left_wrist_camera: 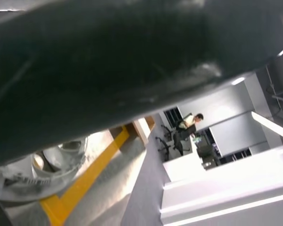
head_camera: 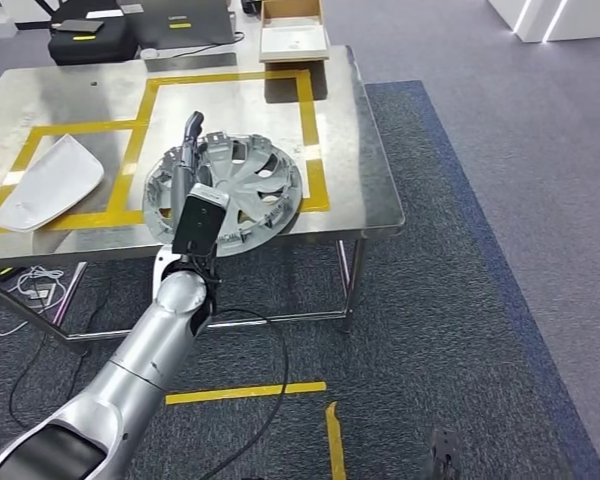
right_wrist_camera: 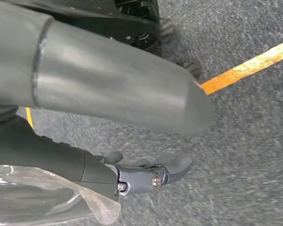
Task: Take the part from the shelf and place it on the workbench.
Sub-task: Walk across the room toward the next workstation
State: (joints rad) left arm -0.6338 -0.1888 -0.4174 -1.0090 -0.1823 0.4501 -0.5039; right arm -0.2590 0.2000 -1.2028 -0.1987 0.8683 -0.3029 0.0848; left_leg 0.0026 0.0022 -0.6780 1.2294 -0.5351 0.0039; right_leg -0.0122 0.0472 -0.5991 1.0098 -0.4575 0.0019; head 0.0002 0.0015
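The silver wheel cover lies flat on the steel tabletop, its near rim reaching the front edge and straddling the yellow tape. The left robot hand rests over its 9 o'clock side; whether it grips, I cannot tell. A white panel sits well apart at 9 o'clock. The right robot hand hangs above grey carpet, fingers extended, holding nothing.
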